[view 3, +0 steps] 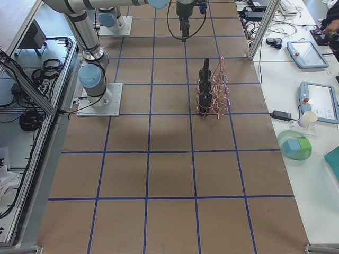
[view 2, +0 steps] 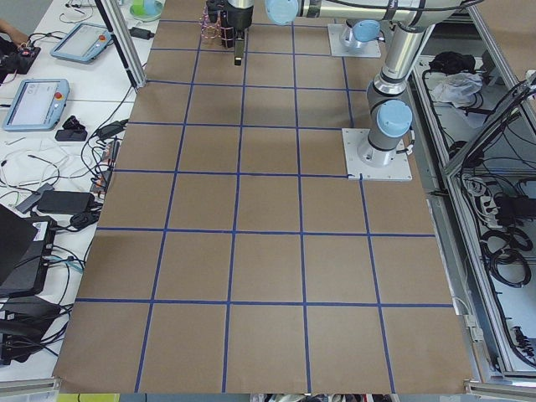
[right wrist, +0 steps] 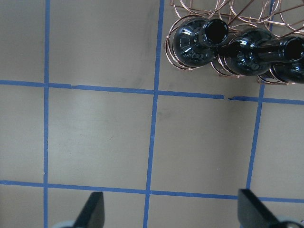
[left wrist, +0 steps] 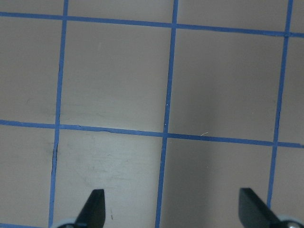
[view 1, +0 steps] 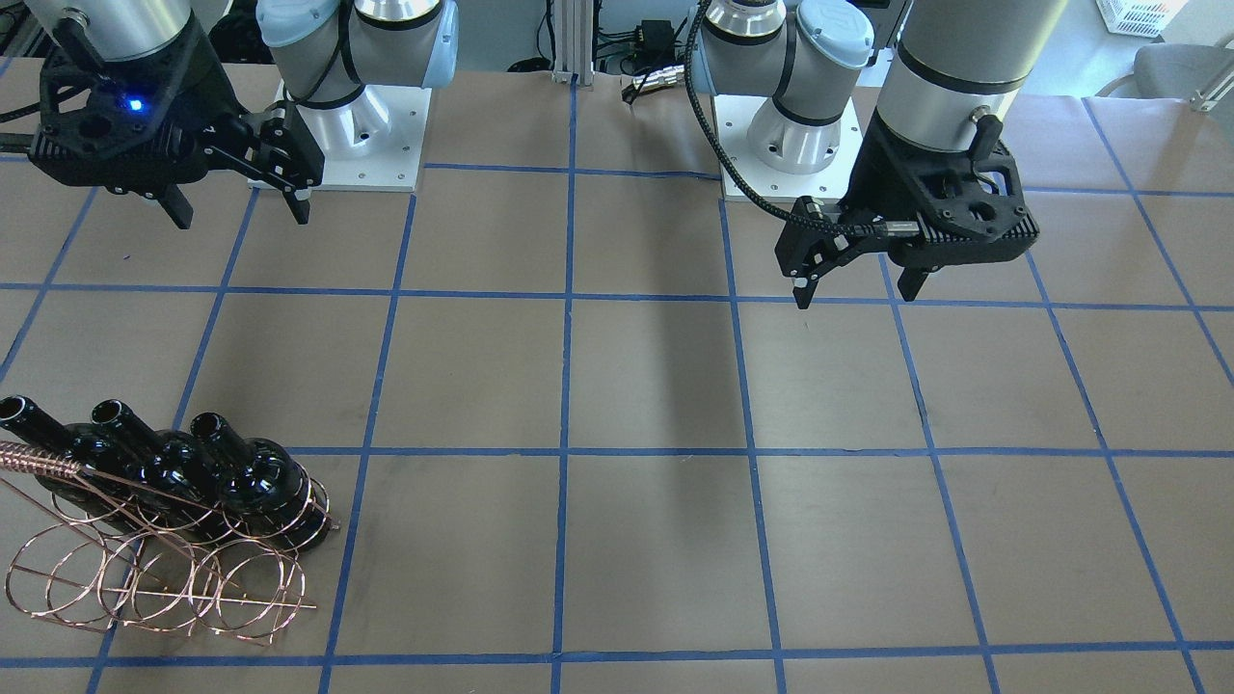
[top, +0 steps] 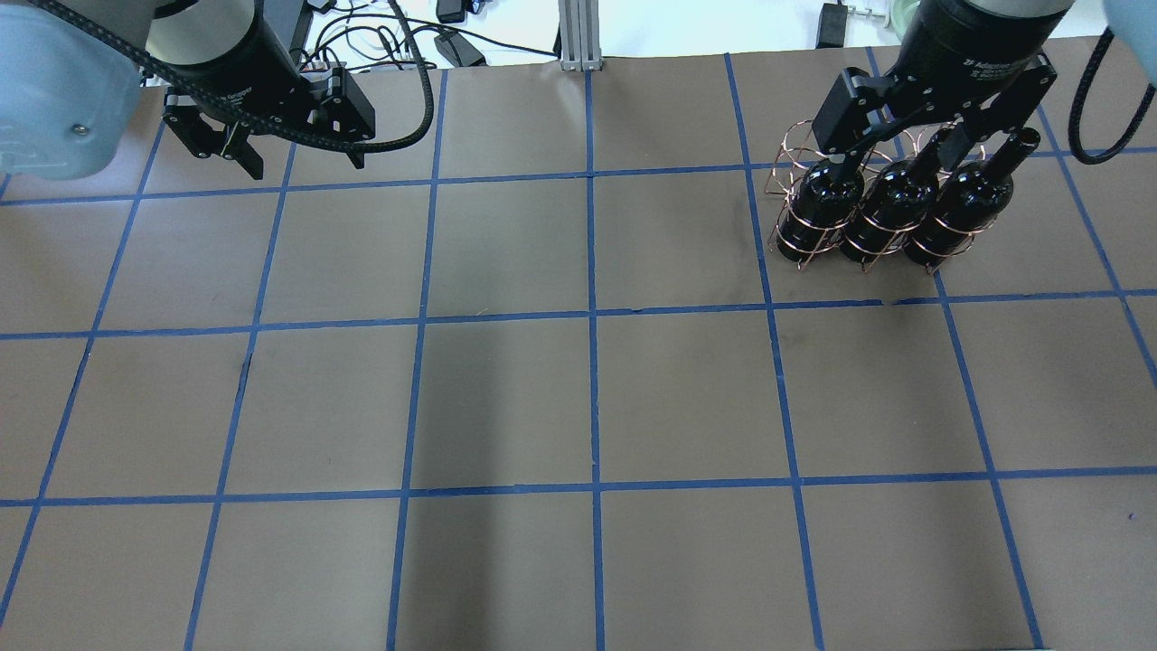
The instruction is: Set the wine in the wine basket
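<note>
Table (view 1: 675, 386) — wine basket (view 1: 164, 578) holds 3 bottles (view 1: 258, 482).

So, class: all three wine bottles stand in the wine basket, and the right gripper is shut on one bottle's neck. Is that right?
Not quite: the right gripper is open and holds nothing; the right wrist view shows bare table between its fingers. The three wine bottles do stand in the wine basket.

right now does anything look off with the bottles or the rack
Nothing stands out. Three wine bottles stand upright in one row of the wine basket, no damage visible; left gripper and right gripper hang open, empty.
</note>
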{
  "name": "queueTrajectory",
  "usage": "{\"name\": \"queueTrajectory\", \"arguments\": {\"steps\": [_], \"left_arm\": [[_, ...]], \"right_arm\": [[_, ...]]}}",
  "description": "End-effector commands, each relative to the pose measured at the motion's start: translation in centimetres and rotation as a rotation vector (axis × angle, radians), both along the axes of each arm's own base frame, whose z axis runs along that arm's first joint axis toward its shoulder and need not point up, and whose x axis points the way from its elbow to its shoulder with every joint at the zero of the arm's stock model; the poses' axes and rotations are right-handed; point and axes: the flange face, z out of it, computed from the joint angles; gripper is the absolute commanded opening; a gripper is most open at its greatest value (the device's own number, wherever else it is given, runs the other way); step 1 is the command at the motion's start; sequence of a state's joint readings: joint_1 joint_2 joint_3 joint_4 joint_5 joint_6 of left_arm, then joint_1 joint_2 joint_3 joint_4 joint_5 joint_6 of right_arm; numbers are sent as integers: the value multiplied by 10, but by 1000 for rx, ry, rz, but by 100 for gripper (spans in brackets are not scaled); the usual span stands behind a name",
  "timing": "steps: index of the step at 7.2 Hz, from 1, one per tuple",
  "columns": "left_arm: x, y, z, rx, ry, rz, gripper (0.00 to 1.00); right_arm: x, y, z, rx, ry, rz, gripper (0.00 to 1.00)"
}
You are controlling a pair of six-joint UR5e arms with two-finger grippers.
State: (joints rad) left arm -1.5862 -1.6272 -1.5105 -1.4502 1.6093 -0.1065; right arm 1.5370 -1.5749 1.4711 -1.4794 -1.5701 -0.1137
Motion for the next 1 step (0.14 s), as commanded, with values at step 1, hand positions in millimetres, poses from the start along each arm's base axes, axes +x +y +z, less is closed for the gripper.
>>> {"name": "queueTrajectory", "arguments": {"steps": [1], "left_arm": [[-1, 2, -7, 11, 3, -1, 100]], "right_arm": [[0, 0, 0, 0, -1, 0, 100]]}}
